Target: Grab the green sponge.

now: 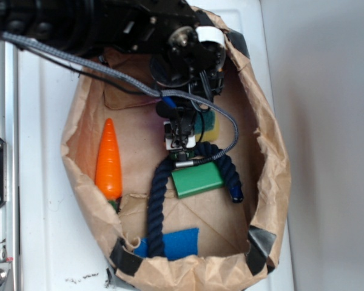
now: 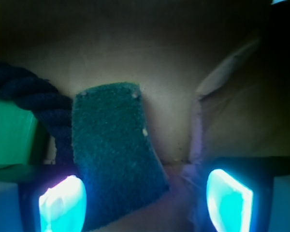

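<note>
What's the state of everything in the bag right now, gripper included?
gripper: open, fingers either side of the sponge, not closed on it.
green sponge: lying flat, scouring side up, ungrasped.
green block: lying flat beside the rope.
rope: loose, curved around the block.
carrot: lying along the bag wall.
blue pad: flat, partly under the rope.
paper bag: open.

The black arm (image 1: 79, 27) reaches in from the upper left of the exterior view, and its wrist (image 1: 191, 51) bends downward. A grey braided cable (image 1: 188, 97) runs along the arm and loops round to the gripper (image 1: 181, 142), which points straight down. In the wrist view the gripper (image 2: 145, 200) has its jaws spread wide apart, with nothing clamped between them. Both finger pads (image 2: 63, 203) show at the bottom corners of that view, glowing cyan.
</note>
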You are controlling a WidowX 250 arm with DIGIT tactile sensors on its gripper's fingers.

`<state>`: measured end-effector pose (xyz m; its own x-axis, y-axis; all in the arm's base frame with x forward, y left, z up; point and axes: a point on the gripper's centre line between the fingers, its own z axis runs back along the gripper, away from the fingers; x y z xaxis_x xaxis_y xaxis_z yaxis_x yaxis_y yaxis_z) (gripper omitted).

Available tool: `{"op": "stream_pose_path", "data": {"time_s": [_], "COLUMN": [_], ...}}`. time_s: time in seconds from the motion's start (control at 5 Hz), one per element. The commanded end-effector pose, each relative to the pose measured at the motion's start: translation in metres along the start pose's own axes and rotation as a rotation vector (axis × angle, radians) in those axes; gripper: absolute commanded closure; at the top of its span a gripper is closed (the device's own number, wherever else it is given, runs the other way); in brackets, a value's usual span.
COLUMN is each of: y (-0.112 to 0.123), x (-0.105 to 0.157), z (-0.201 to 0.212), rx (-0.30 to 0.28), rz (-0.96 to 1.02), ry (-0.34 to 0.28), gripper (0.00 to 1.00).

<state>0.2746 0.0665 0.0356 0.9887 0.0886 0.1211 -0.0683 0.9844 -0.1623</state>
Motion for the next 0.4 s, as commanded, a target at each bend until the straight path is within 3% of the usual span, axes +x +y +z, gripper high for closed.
{"op": "stream_pose_path", "data": {"time_s": [0.0,0.2], "y": [0.002,0.001], "x": [0.017,0.016], "z": [0.004,0.018], "rx": [-0.034,-0.063], "rz": [-0.019,-0.019], "ry": [-0.017,-0.015], "gripper": [0.00,0.00]}}
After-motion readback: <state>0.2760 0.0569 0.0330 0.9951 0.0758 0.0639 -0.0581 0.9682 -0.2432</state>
